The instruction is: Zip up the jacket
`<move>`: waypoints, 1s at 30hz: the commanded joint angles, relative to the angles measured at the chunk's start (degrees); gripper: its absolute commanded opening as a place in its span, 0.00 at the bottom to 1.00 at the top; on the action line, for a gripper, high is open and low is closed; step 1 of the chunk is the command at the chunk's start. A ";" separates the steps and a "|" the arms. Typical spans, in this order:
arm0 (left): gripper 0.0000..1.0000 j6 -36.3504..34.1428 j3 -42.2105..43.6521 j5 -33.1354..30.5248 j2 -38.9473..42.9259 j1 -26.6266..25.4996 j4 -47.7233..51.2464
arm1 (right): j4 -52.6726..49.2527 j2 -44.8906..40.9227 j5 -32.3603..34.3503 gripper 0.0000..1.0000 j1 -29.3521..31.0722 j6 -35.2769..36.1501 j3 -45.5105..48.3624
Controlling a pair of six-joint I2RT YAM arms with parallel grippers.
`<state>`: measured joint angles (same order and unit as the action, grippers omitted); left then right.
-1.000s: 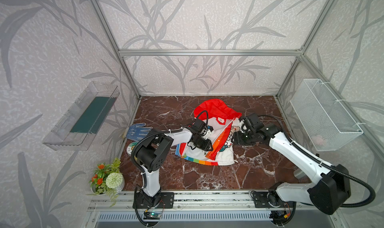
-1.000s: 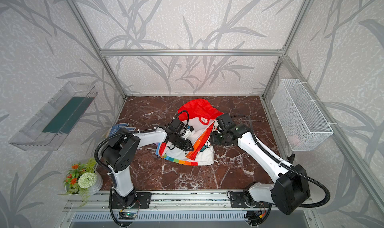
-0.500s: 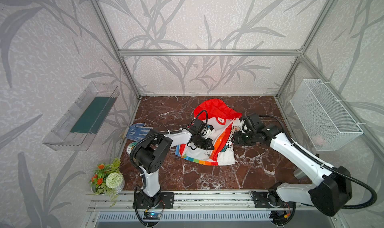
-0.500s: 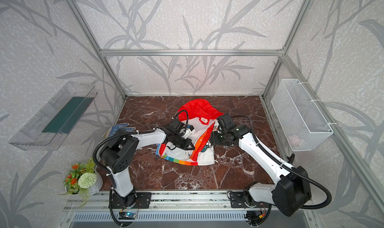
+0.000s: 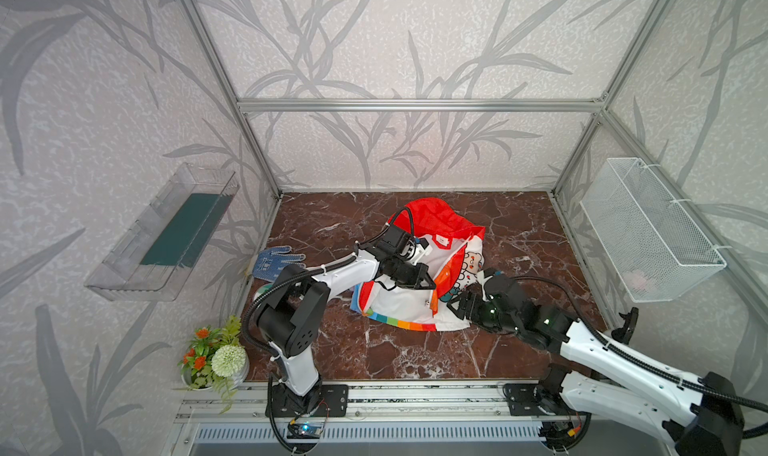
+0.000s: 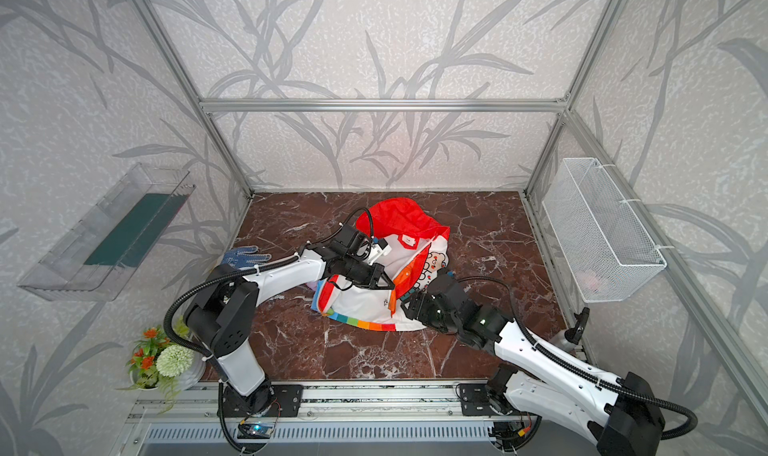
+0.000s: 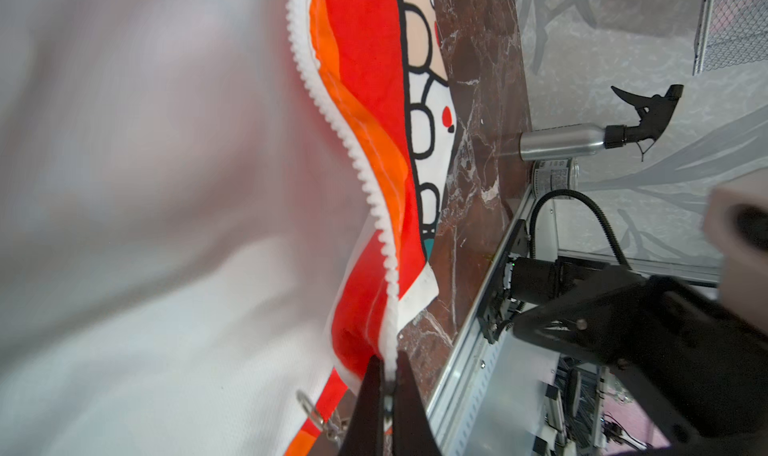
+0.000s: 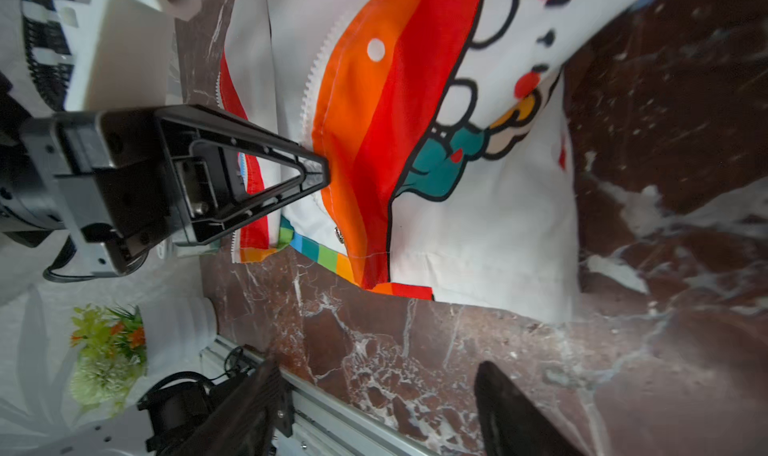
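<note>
A dark red marble-patterned tabletop (image 5: 374,350) sits inside walls papered with grey leaves. Near its middle lies the small, thin child's jacket (image 5: 399,304), rainbow-striped and red-hooded. It is spread open with its white lining up and the front unzipped. The left gripper (image 7: 388,362) is clamped tight on the white zipper tape (image 7: 345,142) of the folded-over orange-and-red front panel, low down towards the hem. The right gripper (image 8: 374,366) has its jaws wide apart and holds nothing, just beside the jacket's near hem. The cloth looks light, limp and rather slick, so it will likely bunch and follow any pull unless pinned. The stiffer toothed edge seems the best hold. The right gripper could take the other zipper edge, or the small metal piece (image 8: 340,235) by the hem, perhaps the slider.
</note>
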<state>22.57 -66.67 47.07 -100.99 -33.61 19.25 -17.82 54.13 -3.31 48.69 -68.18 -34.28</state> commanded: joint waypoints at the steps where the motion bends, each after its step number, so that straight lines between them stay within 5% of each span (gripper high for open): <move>1: 0.00 4.12 -2.86 2.57 2.59 0.49 5.87 | 13.99 1.57 6.29 0.81 4.00 -12.31 2.63; 5: 0.00 5.52 -5.85 4.21 2.64 0.97 11.05 | 26.50 4.57 12.12 0.84 8.81 -17.43 6.92; 16: 0.00 5.89 -13.69 5.26 2.64 1.61 21.82 | 36.99 10.61 23.04 0.91 17.75 -22.00 6.99; 30: 0.00 6.72 -13.32 5.05 6.64 1.75 23.49 | 39.40 12.48 34.22 0.90 18.55 -10.50 4.67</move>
<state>28.64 -80.38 51.29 -96.40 -32.14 41.65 21.71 68.03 26.37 66.83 -83.13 -27.97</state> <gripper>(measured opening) 0.048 0.898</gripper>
